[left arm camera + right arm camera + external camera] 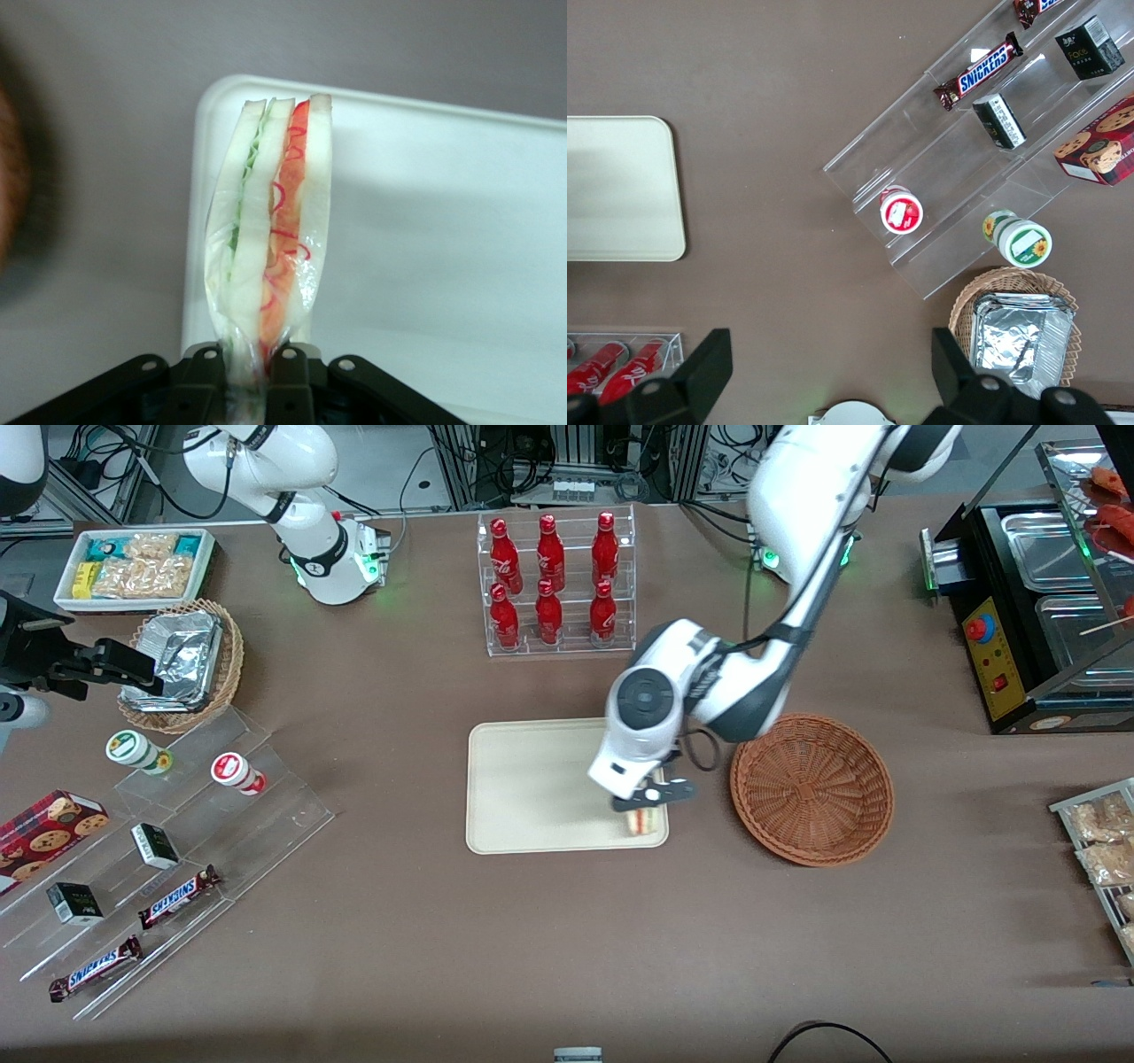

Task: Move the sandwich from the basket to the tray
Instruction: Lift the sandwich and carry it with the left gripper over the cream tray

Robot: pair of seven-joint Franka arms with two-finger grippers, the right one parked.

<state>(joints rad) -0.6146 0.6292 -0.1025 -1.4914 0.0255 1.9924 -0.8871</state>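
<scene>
My left gripper (pixel 645 808) is shut on the sandwich (pixel 643 820), a plastic-wrapped wedge of pale bread with red and green filling, at the corner of the cream tray (pixel 532 788) nearest the front camera and the basket. In the left wrist view the sandwich (pixel 270 221) hangs from the black fingers (pixel 200 372) over the tray's rim (pixel 199 204); I cannot tell whether it touches the tray. The reddish-brown wicker basket (pixel 811 788) stands beside the tray, toward the working arm's end, with nothing in it.
A clear rack of red bottles (pixel 556 584) stands farther from the front camera than the tray. A clear stepped stand (pixel 168 850) with snack bars, small boxes and cups lies toward the parked arm's end, near a tan basket of foil (pixel 182 664). A black food warmer (pixel 1036 602) stands toward the working arm's end.
</scene>
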